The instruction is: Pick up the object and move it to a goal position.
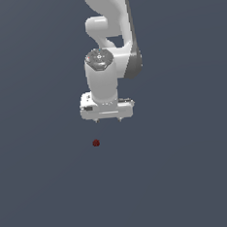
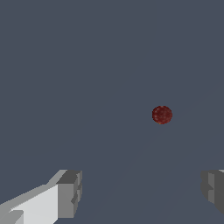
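Above the plain grey floor [image 1: 189, 177] my pincer [image 1: 108, 119] hangs spread wide and empty, fingers [image 2: 70, 194] well apart, while the tiny dark red berry [image 1: 96, 143] lies apart from it on that floor.

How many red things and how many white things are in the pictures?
Red: 1, the small dark red berry-like lump.
White: 1, the robot arm with its end effector, whose fingers are spread apart.
Total: 2.
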